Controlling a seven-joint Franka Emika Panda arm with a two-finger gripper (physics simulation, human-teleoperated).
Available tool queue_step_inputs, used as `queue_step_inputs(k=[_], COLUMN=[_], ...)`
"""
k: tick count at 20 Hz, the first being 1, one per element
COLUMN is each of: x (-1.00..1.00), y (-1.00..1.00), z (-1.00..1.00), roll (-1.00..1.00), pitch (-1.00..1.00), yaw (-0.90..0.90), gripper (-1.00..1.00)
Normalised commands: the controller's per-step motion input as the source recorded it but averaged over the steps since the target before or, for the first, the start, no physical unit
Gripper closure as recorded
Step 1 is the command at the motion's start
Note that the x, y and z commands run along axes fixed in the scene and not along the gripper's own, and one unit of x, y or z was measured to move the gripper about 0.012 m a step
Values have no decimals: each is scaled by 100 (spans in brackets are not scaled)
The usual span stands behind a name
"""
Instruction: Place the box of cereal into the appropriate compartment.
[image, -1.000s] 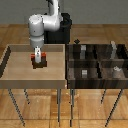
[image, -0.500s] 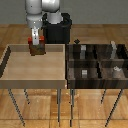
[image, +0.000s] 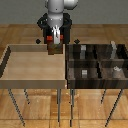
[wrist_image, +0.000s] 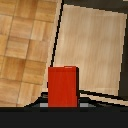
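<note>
The tool (image: 54, 44) pinches the box of cereal (image: 53, 46), holding it aloft above the light-wood tray (image: 30, 70), near its edge beside the dark four-cell bin (image: 100, 75).

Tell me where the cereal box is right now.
In the exterior view, the cereal box hangs in the gripper above the light-wood tray's far edge, near the divided bin.

The arm is held upright at the far side of the scene, wrist pointed straight down. The hand (image: 54, 44) is raised in the air, its fingers clamped on the box (wrist_image: 62, 86).
</note>
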Motion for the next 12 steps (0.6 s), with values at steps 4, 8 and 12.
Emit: queue_step_inputs(k=[4, 8, 12], x=[0, 0, 0], y=[100, 100, 100], z=[0, 0, 0], roll=[0, 0, 0], pitch=[0, 0, 0], yaw=[0, 0, 0], gripper=[100, 100, 100])
